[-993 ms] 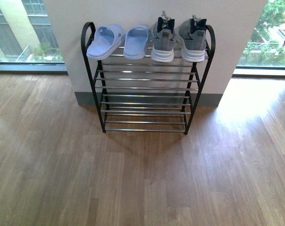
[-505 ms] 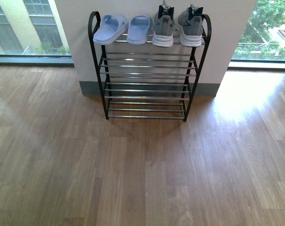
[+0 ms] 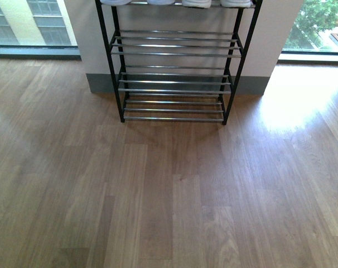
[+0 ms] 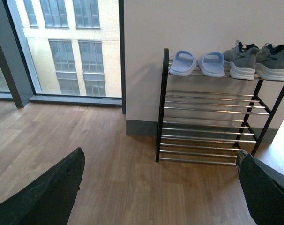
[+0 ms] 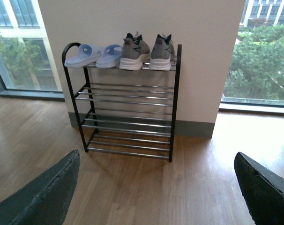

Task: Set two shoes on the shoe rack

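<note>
From the front, the shoe rack (image 3: 173,72) stands on the wooden floor (image 3: 169,195) against a pale wall, with windows to either side. Only its lower tiers of chrome bars show; the top tier is cut off at the upper edge, where just the soles of the pale blue sandals and the grey sneakers (image 3: 216,3) peek in. Neither arm shows here.

In the left wrist view the whole rack (image 4: 212,112) is visible. On its top tier sit two pale blue slide sandals (image 4: 197,63) on the window side, and beside them the pair of grey sneakers (image 4: 257,61), heels outward, white soles resting on the bars. The tiers below hold nothing. The left gripper (image 4: 158,192) hangs well apart from the rack above the floor; its two dark fingers (image 4: 53,192) stand wide at either edge of the picture, spread and holding nothing.

The right wrist view shows the same rack (image 5: 128,103) from the other side: sandals (image 5: 93,54) at the curved end of the frame, sneakers (image 5: 147,50) next to them by the straight post, side by side and upright. The right gripper (image 5: 156,192) is likewise released, its fingers (image 5: 261,187) far apart with only bare floor between them.
</note>
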Controlling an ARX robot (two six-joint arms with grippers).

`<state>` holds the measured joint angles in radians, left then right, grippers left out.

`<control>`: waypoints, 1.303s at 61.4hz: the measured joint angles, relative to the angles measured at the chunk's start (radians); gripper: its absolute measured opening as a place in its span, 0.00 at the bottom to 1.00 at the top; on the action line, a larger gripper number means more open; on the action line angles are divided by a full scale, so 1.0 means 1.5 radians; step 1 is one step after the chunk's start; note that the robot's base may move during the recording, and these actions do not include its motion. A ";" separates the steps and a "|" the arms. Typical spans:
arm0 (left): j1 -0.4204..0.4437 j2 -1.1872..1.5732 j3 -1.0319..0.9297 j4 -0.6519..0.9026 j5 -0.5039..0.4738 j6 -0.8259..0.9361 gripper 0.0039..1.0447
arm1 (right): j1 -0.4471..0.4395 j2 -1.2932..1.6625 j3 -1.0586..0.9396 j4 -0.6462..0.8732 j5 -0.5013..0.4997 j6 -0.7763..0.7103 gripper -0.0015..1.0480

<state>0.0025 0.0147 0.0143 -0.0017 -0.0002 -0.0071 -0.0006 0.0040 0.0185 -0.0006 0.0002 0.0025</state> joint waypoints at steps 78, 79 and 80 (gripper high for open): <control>0.000 0.000 0.000 0.000 0.000 0.000 0.91 | 0.000 0.000 0.000 0.000 0.000 0.000 0.91; 0.000 0.000 0.000 0.000 0.000 0.000 0.91 | 0.000 0.000 0.000 0.000 0.000 0.000 0.91; 0.000 0.000 0.000 0.000 0.000 0.000 0.91 | 0.000 0.000 0.000 0.000 0.000 0.000 0.91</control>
<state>0.0025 0.0147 0.0143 -0.0021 -0.0002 -0.0071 -0.0006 0.0040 0.0185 -0.0006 0.0006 0.0025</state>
